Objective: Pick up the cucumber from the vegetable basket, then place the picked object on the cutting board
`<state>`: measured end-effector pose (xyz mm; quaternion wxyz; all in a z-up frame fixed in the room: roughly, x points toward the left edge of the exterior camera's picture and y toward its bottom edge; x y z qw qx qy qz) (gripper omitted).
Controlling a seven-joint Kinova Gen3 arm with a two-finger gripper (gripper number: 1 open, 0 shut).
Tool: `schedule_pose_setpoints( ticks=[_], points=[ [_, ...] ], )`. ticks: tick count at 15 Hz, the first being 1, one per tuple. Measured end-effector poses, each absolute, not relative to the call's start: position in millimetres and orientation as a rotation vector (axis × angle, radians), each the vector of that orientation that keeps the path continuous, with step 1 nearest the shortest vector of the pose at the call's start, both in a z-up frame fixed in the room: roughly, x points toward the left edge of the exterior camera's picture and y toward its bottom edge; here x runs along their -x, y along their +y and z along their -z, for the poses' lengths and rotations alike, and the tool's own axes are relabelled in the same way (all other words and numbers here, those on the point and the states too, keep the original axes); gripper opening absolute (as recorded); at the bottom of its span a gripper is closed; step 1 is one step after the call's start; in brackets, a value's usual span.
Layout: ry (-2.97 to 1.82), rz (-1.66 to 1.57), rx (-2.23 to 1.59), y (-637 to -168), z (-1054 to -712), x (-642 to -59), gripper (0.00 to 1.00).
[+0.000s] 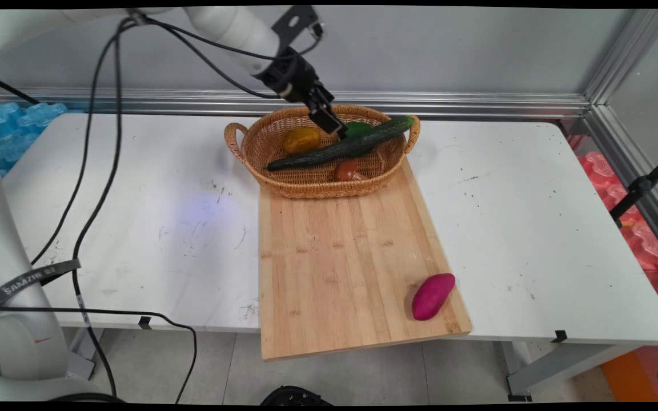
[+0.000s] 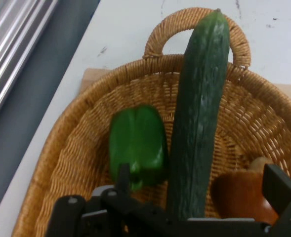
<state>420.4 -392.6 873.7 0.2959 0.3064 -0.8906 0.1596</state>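
My gripper (image 1: 337,130) reaches down into a wicker basket (image 1: 317,191) at the far end of a wooden cutting board (image 1: 340,257). It is open, its fingers wide apart on either side of a long dark green cucumber (image 1: 343,148) that lies slantwise across the basket, one end resting on the rim. In the hand view the gripper (image 2: 202,185) straddles the cucumber (image 2: 199,118), with a green bell pepper (image 2: 138,143) on its left and a brown-red vegetable (image 2: 241,195) on its right. A yellow-orange fruit (image 1: 301,140) lies in the basket's left part.
A purple sweet potato (image 1: 433,295) lies on the cutting board's near right corner. Black cables (image 1: 86,171) hang over the white table's (image 1: 135,200) left side. An aluminium rail (image 1: 449,105) runs along the back edge. A black stand leg (image 1: 643,185) rises at the right.
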Motion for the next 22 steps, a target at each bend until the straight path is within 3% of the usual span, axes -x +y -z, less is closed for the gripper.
schedule_pose_setpoints(
  ticks=[15,16,22],
  points=[
    [-2.434,-0.448,-0.863,-428,-840,-364,1.00],
    [-2.437,-0.448,-0.863,-428,-839,-363,0.00],
    [-2.456,-0.453,-0.855,-432,-836,-358,0.00]
  ],
)
